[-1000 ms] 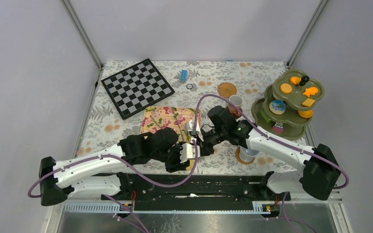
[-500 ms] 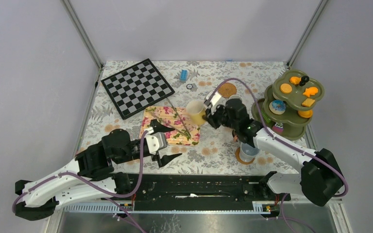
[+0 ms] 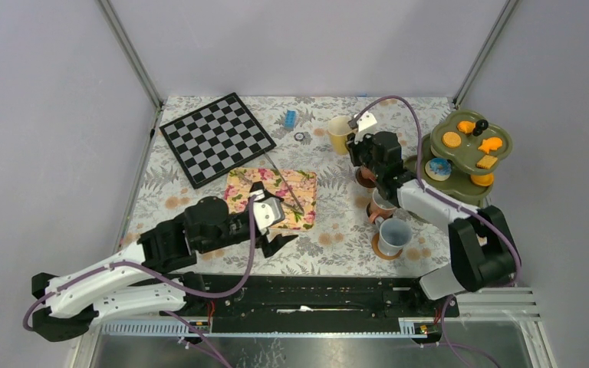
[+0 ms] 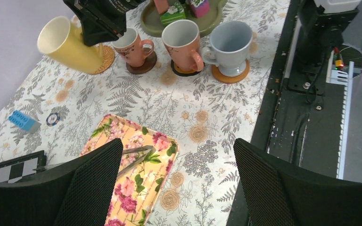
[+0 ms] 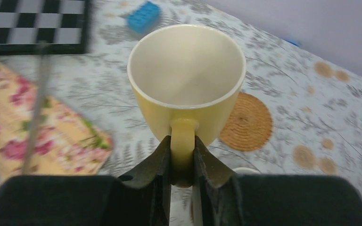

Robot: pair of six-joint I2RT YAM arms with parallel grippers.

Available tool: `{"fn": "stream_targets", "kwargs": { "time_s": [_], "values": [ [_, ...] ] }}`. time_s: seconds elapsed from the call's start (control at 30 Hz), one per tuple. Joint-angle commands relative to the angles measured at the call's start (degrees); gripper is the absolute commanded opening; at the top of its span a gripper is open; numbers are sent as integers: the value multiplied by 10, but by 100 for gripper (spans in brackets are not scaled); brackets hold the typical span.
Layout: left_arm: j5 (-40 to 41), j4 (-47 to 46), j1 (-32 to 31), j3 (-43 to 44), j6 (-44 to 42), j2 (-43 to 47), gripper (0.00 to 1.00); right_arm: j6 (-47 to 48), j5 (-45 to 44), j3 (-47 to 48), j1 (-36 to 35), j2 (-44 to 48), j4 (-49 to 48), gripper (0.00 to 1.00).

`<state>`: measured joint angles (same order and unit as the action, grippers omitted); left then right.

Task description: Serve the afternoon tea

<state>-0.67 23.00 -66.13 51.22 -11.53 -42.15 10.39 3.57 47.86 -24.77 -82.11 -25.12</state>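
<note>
Your right arm is stretched far forward, its tool [image 5: 183, 157] pinching the handle of the cream mug [image 5: 186, 84] beside a coaster [image 5: 247, 121]; your left tool [image 4: 179, 181] gapes wide near the mat [image 4: 136, 193].

A robot lab test cell: plain grey walls [image 3: 291, 46], aluminium frame posts [image 3: 129, 54], black mounting rail [image 3: 307, 295].

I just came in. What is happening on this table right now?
The right arm's fingers hold the cream mug by its handle, tilted, beside a free woven coaster at the far side. A row of three mugs already stands on coasters on the right. The left arm's fingers are open and hold nothing, hovering at the near edge of the floral mat.
</note>
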Motion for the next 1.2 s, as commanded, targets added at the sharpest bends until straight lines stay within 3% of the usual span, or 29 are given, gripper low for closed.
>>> {"fn": "stream_targets", "kwargs": {
  "time_s": [0.0, 0.37, 1.17],
  "values": [
    [52, -28, -3, 41, 24, -30, 90, -6, -75, 53, 46, -54, -150, 0],
    [100, -85, -2, -32, -1, -2, 92, -2, -58, 140, 96, -192, -176, 0],
    [96, -86, 4, -46, -5, -16, 93, 20, -6, 176, 110, -267, -148, 0]
  ]
}}
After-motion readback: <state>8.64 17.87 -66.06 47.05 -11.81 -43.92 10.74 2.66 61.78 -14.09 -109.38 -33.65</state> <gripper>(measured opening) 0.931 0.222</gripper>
